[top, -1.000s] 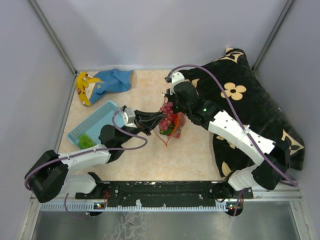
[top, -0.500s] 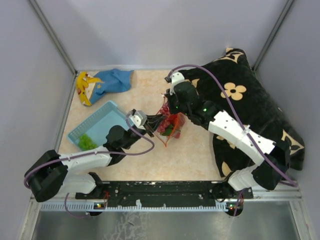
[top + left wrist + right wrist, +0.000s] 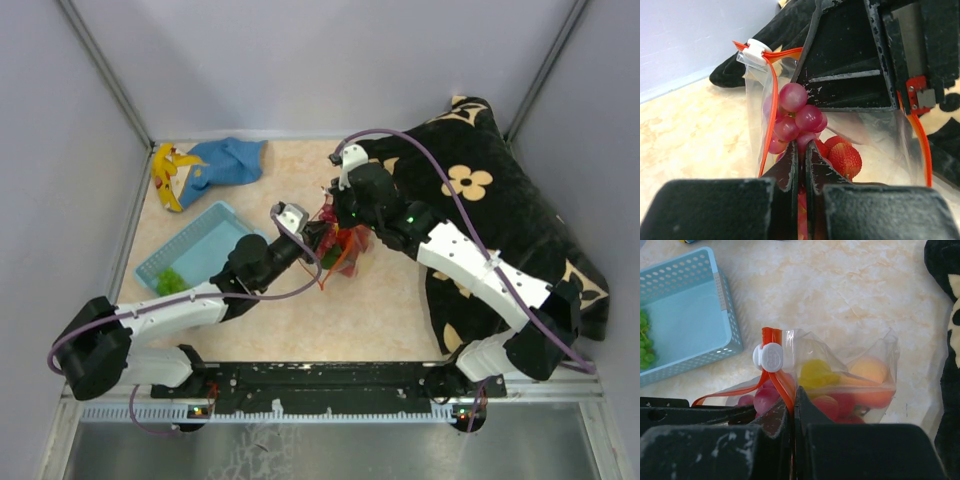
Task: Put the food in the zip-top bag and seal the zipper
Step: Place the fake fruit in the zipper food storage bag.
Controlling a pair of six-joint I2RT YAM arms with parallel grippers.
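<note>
The limp, crinkly zip-top bag point(image 3: 346, 252) hung mid-table, right of the blue basket point(image 3: 192, 250), probably best held by its stiffer zipper point(image 3: 784, 385), which the right gripper point(image 3: 792, 401) pinched tight, while the left gripper point(image 3: 800, 150) clamped the light dark red grapes point(image 3: 796, 116) at its mouth.

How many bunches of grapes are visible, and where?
2. The green grapes lie in the light-blue basket. The dark red grapes are at the mouth of the zip-top bag, at the left gripper. More may be hidden inside the bag.
</note>
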